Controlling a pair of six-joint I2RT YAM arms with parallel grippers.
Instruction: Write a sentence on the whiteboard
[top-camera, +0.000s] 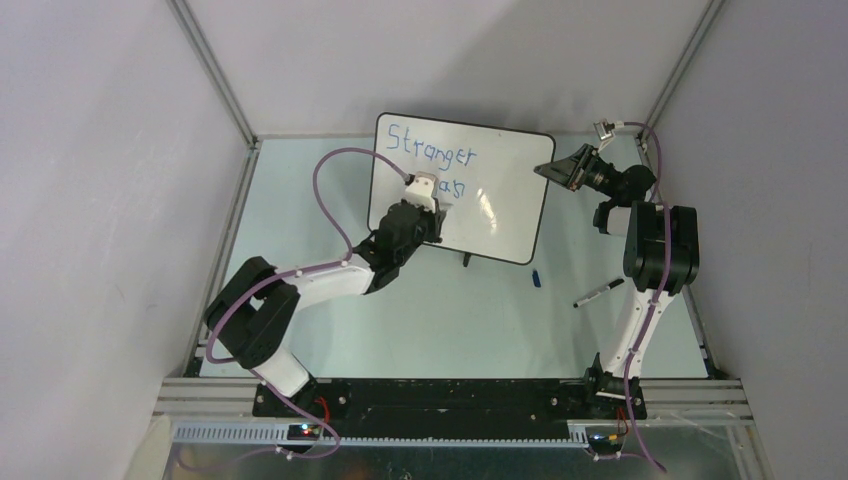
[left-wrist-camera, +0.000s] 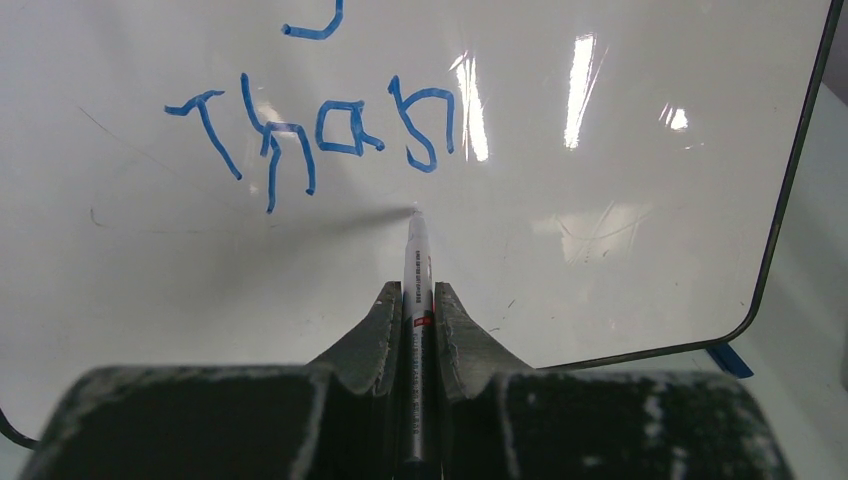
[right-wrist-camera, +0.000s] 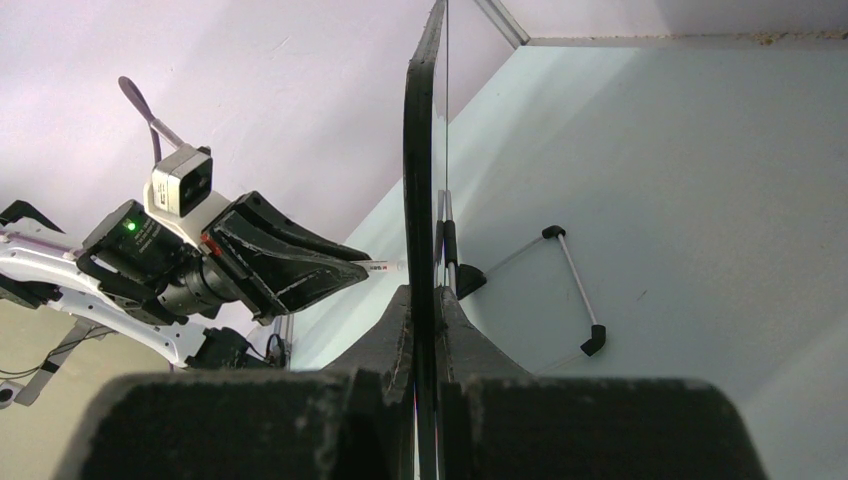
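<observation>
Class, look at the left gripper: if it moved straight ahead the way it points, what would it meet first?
The whiteboard, just below the word "Than". The marker in the left gripper leads, its tip seemingly at or almost on the surface.

The right hand (right-wrist-camera: 424, 300) pinches the board (right-wrist-camera: 418, 150), seen edge-on. The left hand (right-wrist-camera: 335, 268) holds a marker (right-wrist-camera: 385, 267) against it.

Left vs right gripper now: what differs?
Left gripper clamps a marker; right gripper clamps the whiteboard rim. Left faces the board's front, marker tip on it; right sits at its side edge, seeing it edge-on. Both are shut.
</observation>
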